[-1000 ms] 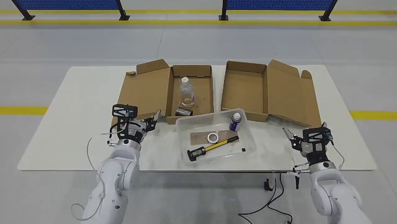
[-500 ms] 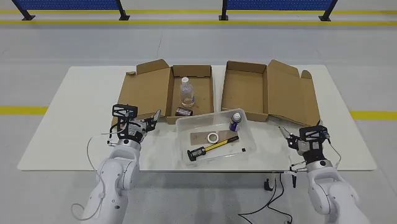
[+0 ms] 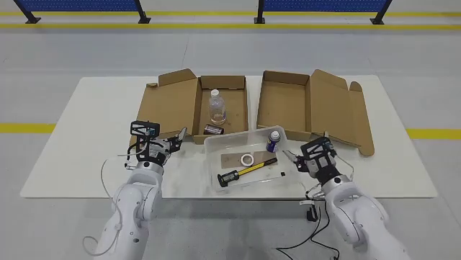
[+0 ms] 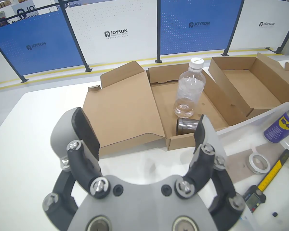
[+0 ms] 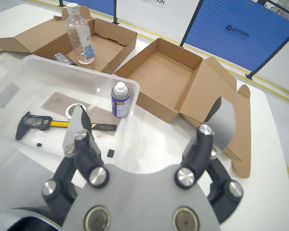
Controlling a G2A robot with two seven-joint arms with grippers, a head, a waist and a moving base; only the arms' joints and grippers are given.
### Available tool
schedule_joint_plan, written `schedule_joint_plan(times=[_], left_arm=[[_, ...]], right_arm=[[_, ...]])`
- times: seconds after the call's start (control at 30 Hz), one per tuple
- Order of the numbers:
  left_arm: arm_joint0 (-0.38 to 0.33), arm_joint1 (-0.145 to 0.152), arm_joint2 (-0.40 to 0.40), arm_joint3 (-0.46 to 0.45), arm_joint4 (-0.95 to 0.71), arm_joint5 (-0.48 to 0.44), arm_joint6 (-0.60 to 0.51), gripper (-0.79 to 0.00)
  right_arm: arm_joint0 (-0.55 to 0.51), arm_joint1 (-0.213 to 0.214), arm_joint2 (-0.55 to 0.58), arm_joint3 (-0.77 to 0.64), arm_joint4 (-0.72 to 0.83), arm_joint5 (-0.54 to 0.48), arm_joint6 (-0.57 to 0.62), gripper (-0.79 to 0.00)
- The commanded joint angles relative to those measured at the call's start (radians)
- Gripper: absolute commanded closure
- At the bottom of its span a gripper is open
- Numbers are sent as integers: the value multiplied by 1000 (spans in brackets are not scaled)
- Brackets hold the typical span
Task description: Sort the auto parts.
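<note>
With 12 o'clock taken as the far edge of the white table, the left gripper hovers high at about 8 o'clock. It points towards 12 o'clock, its jaws are spread wide and nothing is between them.

Just beyond its fingertips lies the left cardboard box, flaps open, at roughly 11 o'clock. A clear bottle with a white cap and a small white-and-blue label stands upright in it. A short metal cylinder lies on its side at the bottle's 6 o'clock, against the box's near wall.

At 6 o'clock sits the clear plastic bin, which touches that box's near corner. In the bin lie a digital caliper with a black readout head and a yellow graduated scale, and a metal ring just behind it. A blue spray can with yellow lettering stands upright in the far right corner.

The right gripper hangs at the bin's right rim, at about 5 o'clock, and points towards 11 o'clock. Its jaws are parted and empty.

The right cardboard box lies open at 1 o'clock.
</note>
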Motion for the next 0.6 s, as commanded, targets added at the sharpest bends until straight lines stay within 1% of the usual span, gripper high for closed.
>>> schedule_joint_plan(times=[0.0, 0.2, 0.43, 0.47, 0.5, 0.53, 0.57], left_arm=[[0, 0, 0, 0, 0, 0, 0, -785], [0, 0, 0, 0, 0, 0, 0, -785], [0, 0, 0, 0, 0, 0, 0, -785], [0, 0, 0, 0, 0, 0, 0, -785], [0, 0, 0, 0, 0, 0, 0, -785], [0, 0, 0, 0, 0, 0, 0, -785], [0, 0, 0, 0, 0, 0, 0, -785]], right_arm=[[38, -6, -47, 12, -16, 11, 29, -785], [137, -27, -160, 95, -59, 44, 66, -785], [210, -49, -233, 205, -62, 82, 64, -785], [217, -51, -240, 221, -61, 86, 59, -773], [224, -54, -245, 234, -59, 92, 56, -683], [230, -57, -249, 246, -54, 101, 54, -650], [236, -59, -253, 256, -52, 108, 51, -659]])
